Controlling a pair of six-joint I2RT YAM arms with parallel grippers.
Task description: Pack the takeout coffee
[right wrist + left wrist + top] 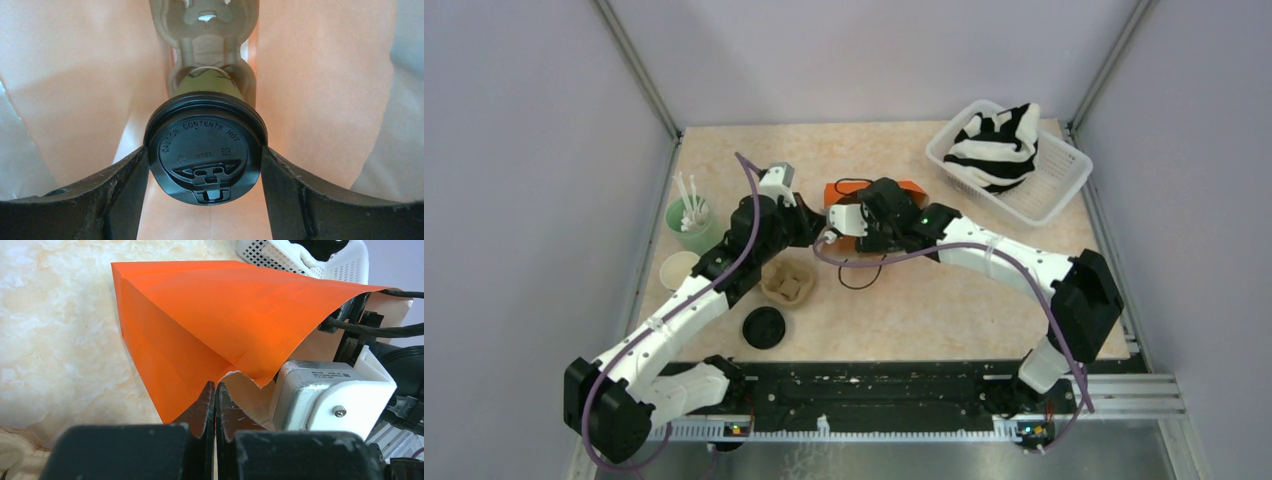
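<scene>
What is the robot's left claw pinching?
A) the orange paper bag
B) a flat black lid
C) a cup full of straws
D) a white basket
A: in the left wrist view the left gripper has its fingers shut on the edge of the orange paper bag, while the right gripper holds the takeout coffee.

L hand (pixel 215 392) pinched shut; R hand (pixel 204 155) clamped part-open
</scene>
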